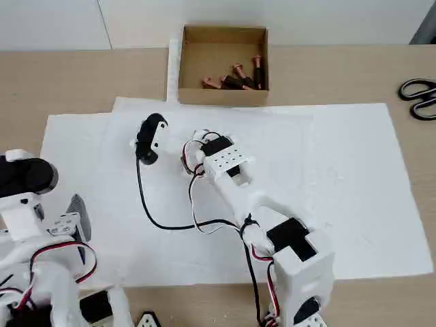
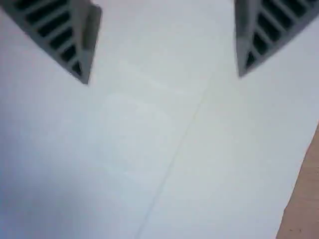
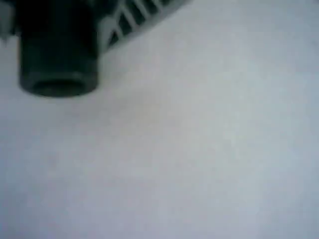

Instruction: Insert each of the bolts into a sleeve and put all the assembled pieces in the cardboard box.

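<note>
— What is hard to make out here?
— Mostly the right gripper [image 1: 151, 138]. From above it is bent down over the white paper sheet [image 1: 340, 177], a little nearer than the cardboard box [image 1: 221, 97], and its own body hides what is under it. In its wrist view a dark cylinder [image 3: 59, 55] stands blurred close to the camera (a sleeve or a part of the arm, I cannot say). So I cannot tell if this gripper is clenched, released or grasping something.
— And the task's things?
— The assembled pieces [image 1: 235, 80] lie inside the box, in its near right part, copper and dark in colour, touching one another. I cannot count them surely.
— How do the arms stand?
— The right arm [image 1: 231, 170] is stretched from the near edge toward the far left, over the middle of the sheet. The left arm [image 1: 27, 204] is folded at the near left corner, partly cut off by the picture edge. The left gripper [image 2: 162, 55] hangs over plain paper, jaws spread wide, grasping nothing. At the far right, scissors [image 1: 419, 97] lie on the table [image 1: 68, 75], half cut off
</note>
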{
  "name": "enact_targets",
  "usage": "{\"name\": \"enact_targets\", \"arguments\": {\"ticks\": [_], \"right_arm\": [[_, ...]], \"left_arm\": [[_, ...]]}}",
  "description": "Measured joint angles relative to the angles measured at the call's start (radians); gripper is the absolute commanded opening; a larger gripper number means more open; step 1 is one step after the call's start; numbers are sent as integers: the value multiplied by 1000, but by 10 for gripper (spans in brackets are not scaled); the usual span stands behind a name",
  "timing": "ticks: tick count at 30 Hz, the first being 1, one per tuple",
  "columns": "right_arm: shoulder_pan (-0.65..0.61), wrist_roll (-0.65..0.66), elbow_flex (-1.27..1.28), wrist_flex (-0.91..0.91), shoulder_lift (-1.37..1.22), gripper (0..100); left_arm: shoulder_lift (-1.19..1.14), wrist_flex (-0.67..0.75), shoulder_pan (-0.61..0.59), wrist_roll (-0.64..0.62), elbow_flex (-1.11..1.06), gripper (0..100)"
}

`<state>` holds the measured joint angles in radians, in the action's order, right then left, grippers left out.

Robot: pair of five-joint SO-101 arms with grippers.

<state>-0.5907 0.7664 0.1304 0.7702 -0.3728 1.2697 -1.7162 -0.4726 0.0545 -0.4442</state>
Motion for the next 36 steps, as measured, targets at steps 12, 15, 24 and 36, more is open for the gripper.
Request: {"name": "enact_targets", "arguments": {"ticks": [12,15,24,36], "right_arm": [[-3,-2,-95,147,8,3],[-6,-32,-124,206,18,3],[-8,-170,-141,230,81,3],[-8,-198,-141,258,95,114]], "left_arm": [[0,0,0,0,0,182],[0,0,0,0,0,182],[0,0,0,0,0,182],[0,0,0,0,0,182]]}}
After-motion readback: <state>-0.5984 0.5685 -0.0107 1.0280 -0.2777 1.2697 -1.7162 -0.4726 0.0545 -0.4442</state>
